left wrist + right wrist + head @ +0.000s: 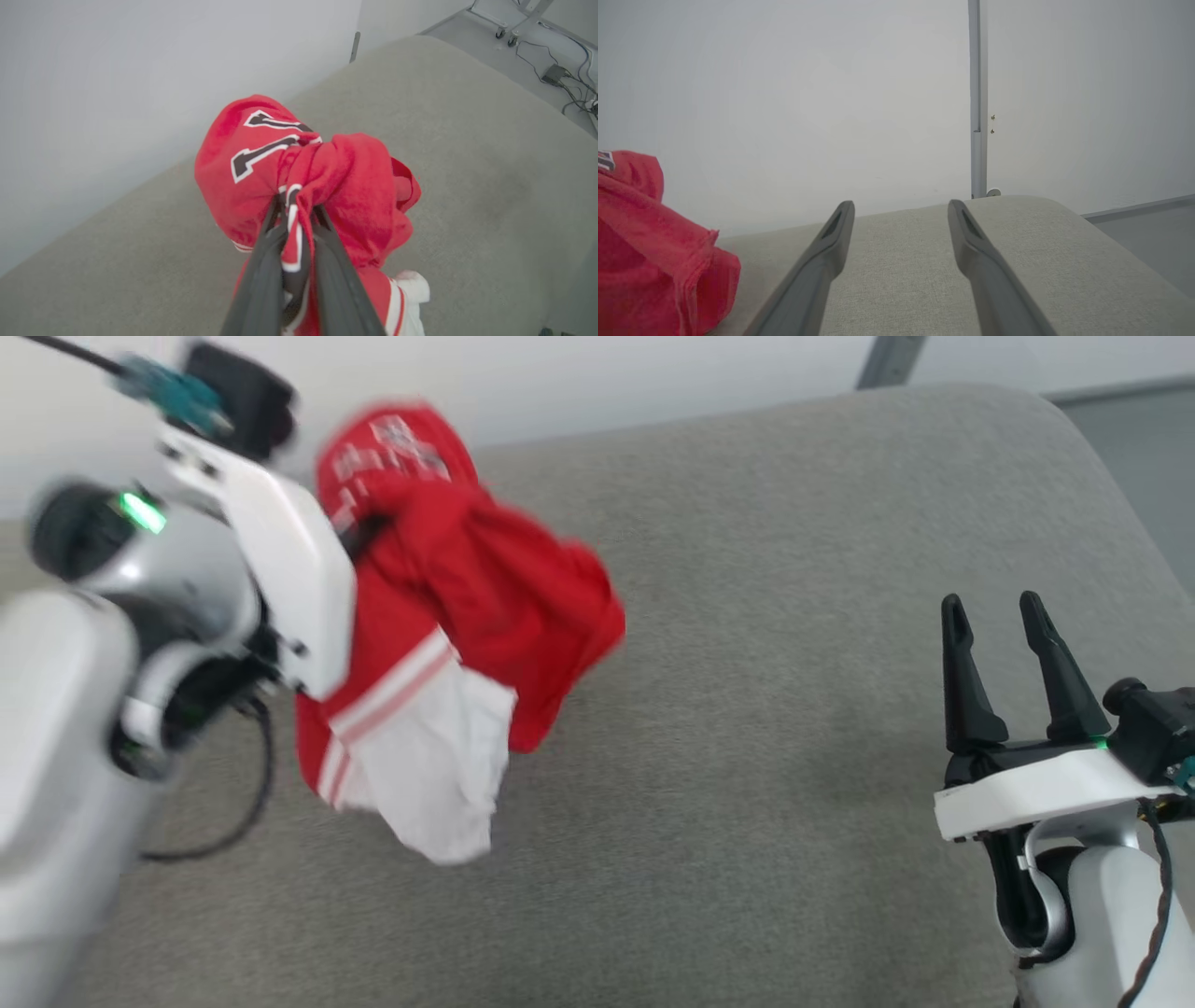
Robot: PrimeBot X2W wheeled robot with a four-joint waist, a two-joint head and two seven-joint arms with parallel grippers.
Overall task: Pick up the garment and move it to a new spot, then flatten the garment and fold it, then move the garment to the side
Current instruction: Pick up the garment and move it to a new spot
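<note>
Left gripper (296, 210) is clenched on a twisted fold of the garment (336, 177). In the left wrist view its two dark fingers (261, 280) pinch red cloth and a strip of black, white-edged lettering between them. The fingertips are buried in the bunch. From the head, that arm and the shirt are blurred, and the pale wrist covers the point of the grip. The garment hangs as a crumpled lump over the left part of the cushion (794, 709), with a white sleeve (429, 775) and striped trim dangling lowest. Whether the sleeve touches the cushion cannot be told. The lettering is folded over, so only a few strokes show and it cannot be read.

Right gripper (992, 602) stands well apart at the lower right, released, its fingers spread with nothing between them. Its forearm is cut off by the frame. In the right wrist view the garment's red edge shows at the far left, cropped by the border.

Beyond the cushion's rounded far corner rises a plain pale wall (784, 93) with a grey vertical strip (975, 93). Floor (556, 74) with cables lies past the corner, too small to make out.
</note>
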